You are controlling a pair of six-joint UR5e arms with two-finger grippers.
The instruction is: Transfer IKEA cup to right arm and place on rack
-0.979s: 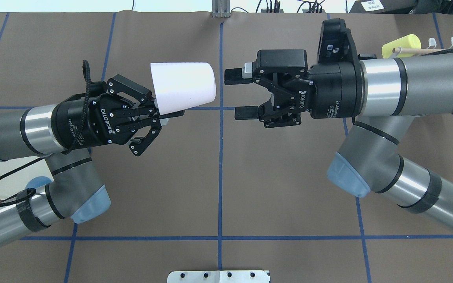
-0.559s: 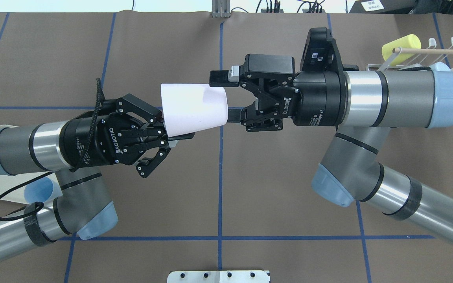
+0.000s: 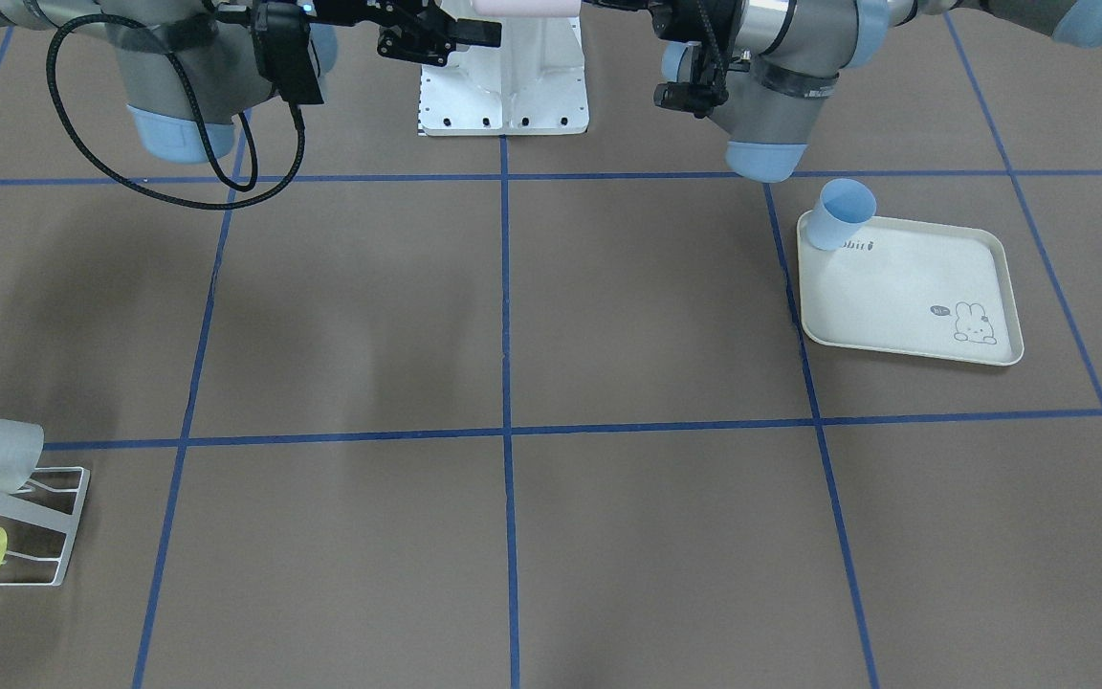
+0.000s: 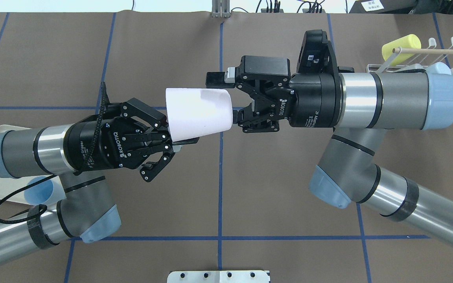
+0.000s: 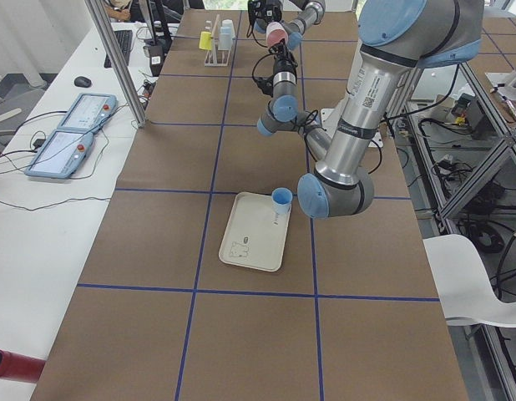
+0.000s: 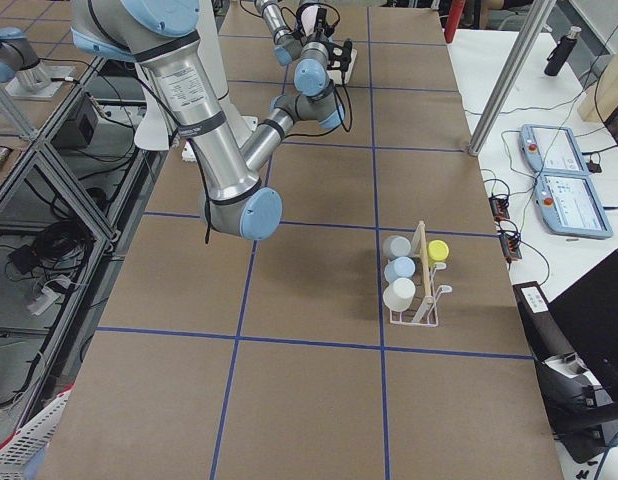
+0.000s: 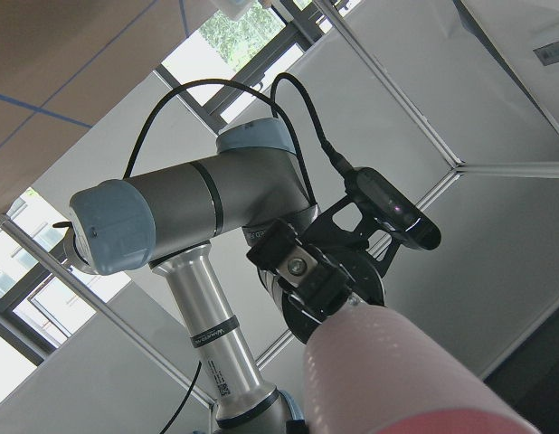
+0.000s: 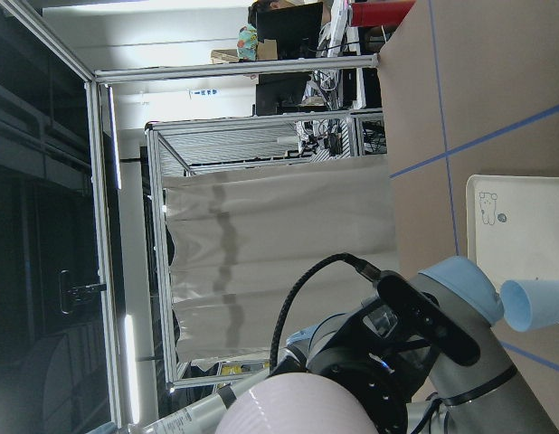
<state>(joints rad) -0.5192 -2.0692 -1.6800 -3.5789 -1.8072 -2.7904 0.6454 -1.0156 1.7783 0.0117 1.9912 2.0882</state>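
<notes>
The IKEA cup (image 4: pixel 199 114), pale pink-white, lies on its side in mid-air over the table's centre line, and its rim faces my left gripper (image 4: pixel 182 140). That gripper is shut on the rim, one finger inside the cup and one outside. My right gripper (image 4: pixel 223 98) is open, its fingers (image 4: pixel 216 79) straddling the cup's closed end with a gap showing at the upper one. The left wrist view shows the cup (image 7: pixel 397 371) with the right gripper beyond it. The white wire rack (image 4: pixel 403 63) stands far right and holds several cups, one of them yellow (image 4: pixel 401 44).
A cream tray with a rabbit drawing (image 3: pixel 905 287) lies under my left arm, with a light blue cup (image 3: pixel 843 212) on its corner. The rack (image 6: pixel 419 290) has a wooden rod (image 4: pixel 435 50) across it. A white base plate (image 3: pixel 503 86) sits between the arms.
My left gripper has carried the cup right and toward the robot. My right gripper has moved left, and its open fingers now straddle the cup's closed end.
</notes>
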